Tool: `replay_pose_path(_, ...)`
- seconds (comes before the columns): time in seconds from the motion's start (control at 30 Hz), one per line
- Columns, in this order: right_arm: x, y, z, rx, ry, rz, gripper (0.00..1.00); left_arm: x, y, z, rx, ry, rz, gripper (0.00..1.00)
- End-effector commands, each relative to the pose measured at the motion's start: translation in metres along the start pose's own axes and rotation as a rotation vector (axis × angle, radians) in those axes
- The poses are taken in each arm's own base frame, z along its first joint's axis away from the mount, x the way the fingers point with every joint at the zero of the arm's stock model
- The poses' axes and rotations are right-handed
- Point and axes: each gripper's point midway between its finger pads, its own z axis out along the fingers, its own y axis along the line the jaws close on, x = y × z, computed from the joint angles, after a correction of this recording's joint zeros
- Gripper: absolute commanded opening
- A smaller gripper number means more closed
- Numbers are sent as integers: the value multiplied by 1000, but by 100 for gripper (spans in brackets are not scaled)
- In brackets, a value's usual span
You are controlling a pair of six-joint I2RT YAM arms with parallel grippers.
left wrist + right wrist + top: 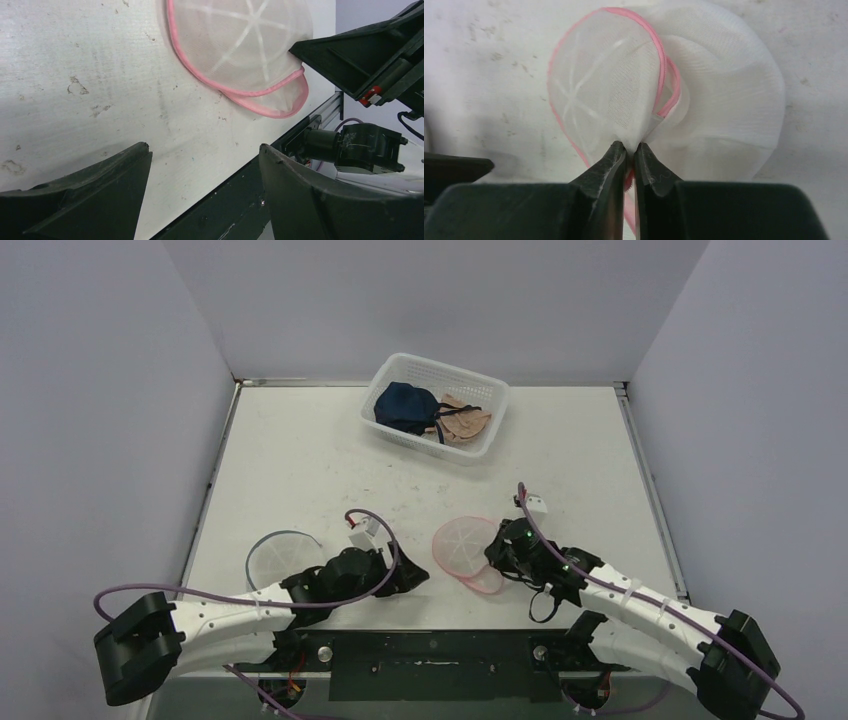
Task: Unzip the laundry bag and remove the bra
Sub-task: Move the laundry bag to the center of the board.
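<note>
- Bag point(463, 543) is partly lifted at lower centre of the top view, its pink rim point(664, 62) parted on one side; no bra shows through the mesh
- Right gripper point(630, 147) is closed, pinching mesh at the bag's right side, just beside the rim
- Left gripper point(205, 148) hangs open low over the table point(300, 470), left of the bag, holding nothing
- To do it well: hold the pinch firm, lift gently so the halves part, and bring the left gripper to the other rim, not loose mesh
- Thin mesh looks likely to slip

R tool point(630, 152) pinched on laundry bag point(704, 100) mesh, pink trim.
</note>
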Motion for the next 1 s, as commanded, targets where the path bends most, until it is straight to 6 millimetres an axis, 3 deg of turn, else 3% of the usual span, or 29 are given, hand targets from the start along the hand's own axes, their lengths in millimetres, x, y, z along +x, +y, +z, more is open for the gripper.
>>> replay_pose_path(0.0,-35,43,-11,-201,-146,83,5,-14,-5,-7,9,-61,-19,77)
replay_pose_path(0.23,-66,92,-34,-456,-251,175,5,-37,2,-27,-13,-165,-58,76)
replay_pose_path(0.47,-95,120,-55,-633,-342,273,5,-57,17,-46,-20,-250,-119,76)
replay_pose_path(0.67,-115,150,-65,-741,-358,257,5,-80,14,-65,-15,-320,-116,77)
replay_pose_path(0.77,-102,138,-50,-697,-340,230,5,-78,17,-63,-20,-302,-120,77)
replay_pose_path(0.97,-51,90,-23,-610,-292,155,5,-64,23,-50,-19,-240,-143,77)
